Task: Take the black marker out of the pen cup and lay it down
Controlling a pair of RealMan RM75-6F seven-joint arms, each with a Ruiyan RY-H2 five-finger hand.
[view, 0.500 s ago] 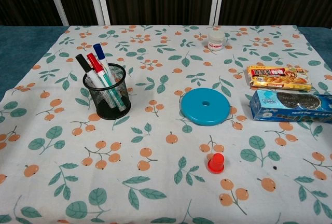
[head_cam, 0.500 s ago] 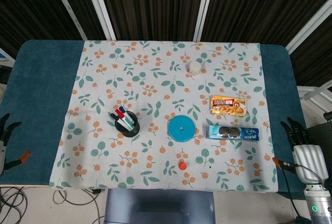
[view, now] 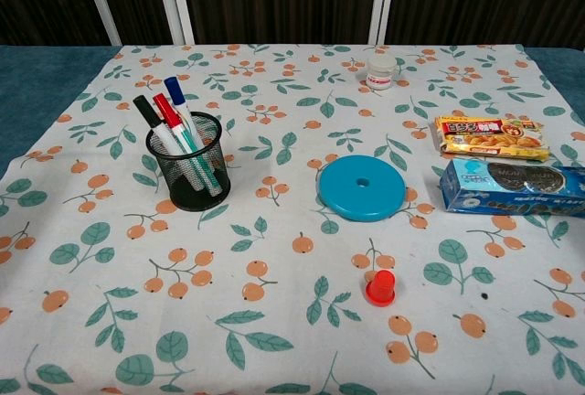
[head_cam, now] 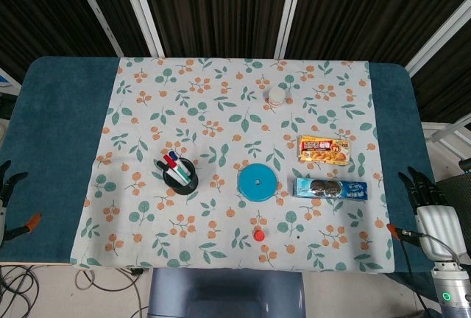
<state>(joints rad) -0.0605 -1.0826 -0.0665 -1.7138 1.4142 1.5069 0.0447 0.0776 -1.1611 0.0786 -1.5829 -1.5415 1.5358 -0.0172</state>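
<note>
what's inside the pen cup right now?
The pen cup holds the black marker, a red-capped marker, a blue-capped marker and a green pen. Mesh partly hides their lower ends.

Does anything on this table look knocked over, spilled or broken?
Nothing stands out. The pen cup stands upright with its markers leaning inside, and the blue disc, snack packs and small red cap lie undisturbed on the cloth.

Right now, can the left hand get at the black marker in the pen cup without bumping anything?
Probably yes. The left hand sits open at the table's left edge, and only bare cloth lies between it and the pen cup. The black marker is the leftmost pen, leaning toward that side.
</note>
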